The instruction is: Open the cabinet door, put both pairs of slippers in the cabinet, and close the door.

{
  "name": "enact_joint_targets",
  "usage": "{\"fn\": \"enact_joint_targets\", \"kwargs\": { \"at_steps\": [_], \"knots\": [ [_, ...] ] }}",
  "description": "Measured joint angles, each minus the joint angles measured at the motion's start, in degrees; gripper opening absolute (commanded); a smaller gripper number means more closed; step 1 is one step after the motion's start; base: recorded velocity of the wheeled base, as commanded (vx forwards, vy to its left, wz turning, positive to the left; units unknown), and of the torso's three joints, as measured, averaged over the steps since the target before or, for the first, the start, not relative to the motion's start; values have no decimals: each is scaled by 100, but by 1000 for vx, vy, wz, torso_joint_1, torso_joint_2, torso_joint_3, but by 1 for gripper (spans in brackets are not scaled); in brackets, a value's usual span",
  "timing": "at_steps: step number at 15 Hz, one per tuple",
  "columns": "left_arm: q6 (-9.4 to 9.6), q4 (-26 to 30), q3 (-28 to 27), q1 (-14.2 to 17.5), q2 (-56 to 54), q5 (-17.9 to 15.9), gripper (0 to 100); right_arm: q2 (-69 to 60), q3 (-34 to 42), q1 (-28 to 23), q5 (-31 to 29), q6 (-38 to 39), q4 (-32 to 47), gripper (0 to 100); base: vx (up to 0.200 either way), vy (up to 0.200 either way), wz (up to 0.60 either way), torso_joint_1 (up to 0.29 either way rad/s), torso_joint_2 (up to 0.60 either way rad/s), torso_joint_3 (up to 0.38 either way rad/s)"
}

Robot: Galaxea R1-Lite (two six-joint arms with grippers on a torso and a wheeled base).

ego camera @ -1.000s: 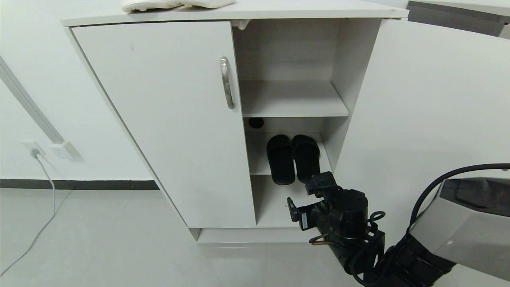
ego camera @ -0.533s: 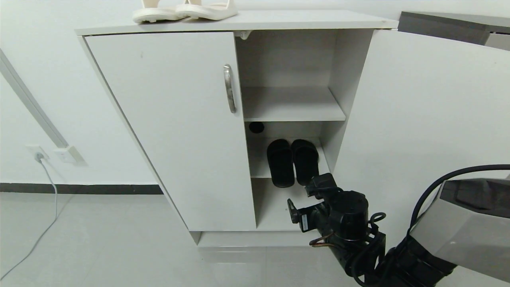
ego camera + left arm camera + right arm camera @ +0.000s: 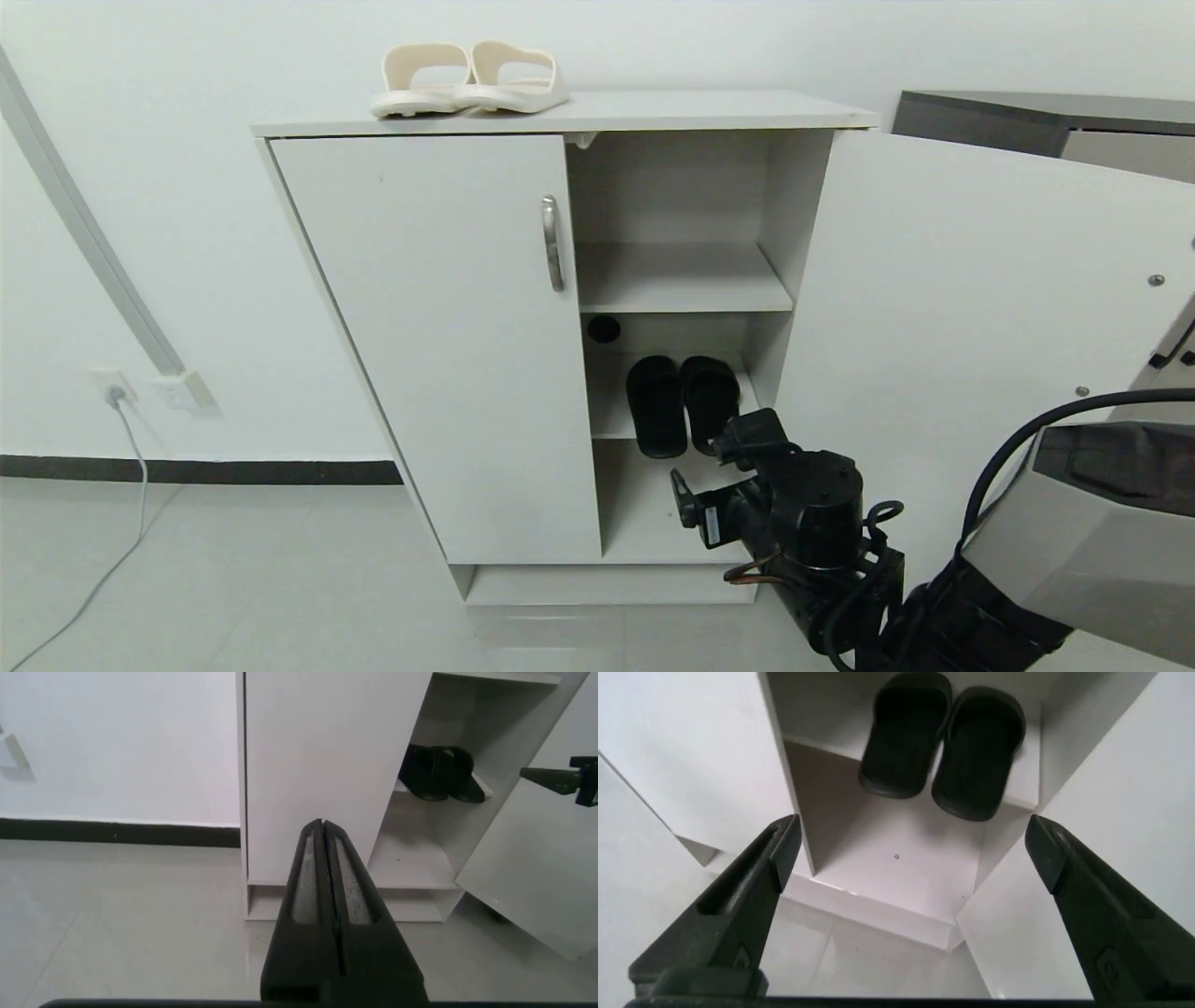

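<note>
cabinet (image 3: pixel 448 355) open on its right side, one pair inside
black pair (image 3: pixel 681 403) lies side by side on the middle shelf (image 3: pixel 607 425), right door (image 3: pixel 962 308) swung wide; cream pair (image 3: pixel 470 78) sits on the cabinet's top. right tool (image 3: pixel 912 831) released, fingers spread before the opening; left tool (image 3: pixel 322 831) clenched on nothing.

The cabinet (image 3: pixel 709 110) is standing against the wall. One pair of slippers (image 3: pixel 470 77) is lying side by side on its top, left of the middle. The left door (image 3: pixel 448 345) is covering the left half. The right door (image 3: pixel 971 308) is standing swung out at the right edge. The second pair (image 3: pixel 681 403) is resting on the middle shelf (image 3: pixel 605 420) of the right compartment, below the upper shelf (image 3: pixel 681 280). The right gripper (image 3: pixel 717 462) is hovering before the bottom compartment, just in front of that pair.
</note>
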Motion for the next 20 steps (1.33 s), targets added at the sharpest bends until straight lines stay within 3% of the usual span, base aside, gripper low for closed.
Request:
{"fn": "enact_joint_targets", "kwargs": {
  "at_steps": [11,20],
  "knots": [
    [-2,0,0,0,0,2,0,132,94,0,9,-11,-199,100,0,0,0,0,0,0],
    [9,0,0,-9,0,2,0,254,173,-5,4,-17,-443,100,0,200,0,1,4,2]
  ]
}}
